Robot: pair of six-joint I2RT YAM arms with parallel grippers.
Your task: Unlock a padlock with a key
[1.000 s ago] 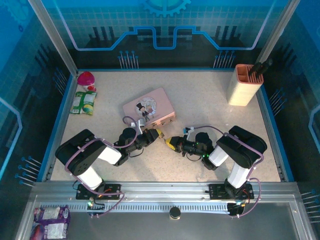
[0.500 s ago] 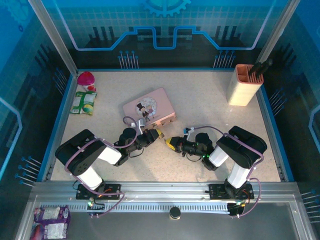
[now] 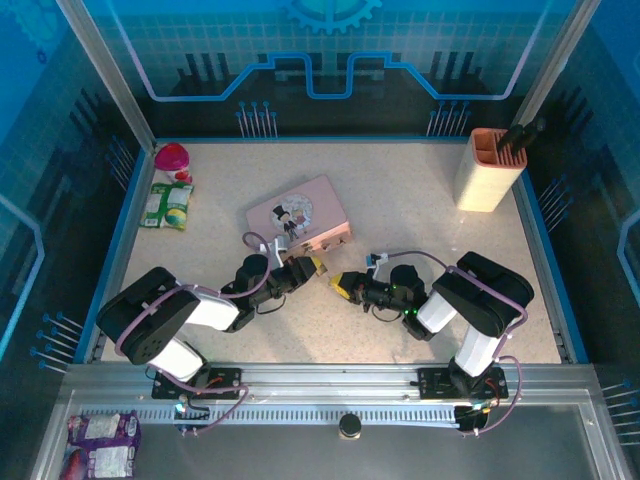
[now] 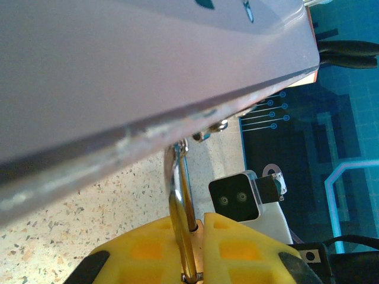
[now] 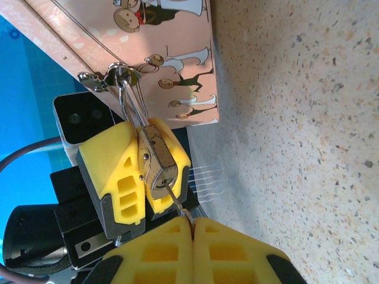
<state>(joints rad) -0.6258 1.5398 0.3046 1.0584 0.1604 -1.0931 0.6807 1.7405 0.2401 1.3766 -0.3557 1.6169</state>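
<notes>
The small brass padlock (image 5: 157, 163) hangs by its silvery shackle (image 5: 133, 109) from the hasp on the front of the pink cartoon tin (image 3: 298, 215). My left gripper (image 5: 151, 171) is shut on the padlock body, one yellow finger on each side. The thin dark key (image 5: 176, 201) sticks into the keyhole in the padlock's bottom, and its head is pinched in my right gripper (image 5: 190, 228), which is shut. From above, the left gripper (image 3: 312, 266) and the right gripper (image 3: 338, 281) meet tip to tip just in front of the tin. In the left wrist view the shackle (image 4: 177, 195) rises from between the fingers (image 4: 142, 248) to the tin's edge.
A peach-coloured holder (image 3: 488, 168) with dark utensils stands at the back right. A pink-red object (image 3: 172, 156) and a green packet (image 3: 165, 205) lie at the back left. The speckled table (image 3: 420, 215) is bare between the tin and the holder.
My left arm's elbow has swung out to the left and lower. Both grippers stay together at the padlock, the left one a touch nearer the tin.
</notes>
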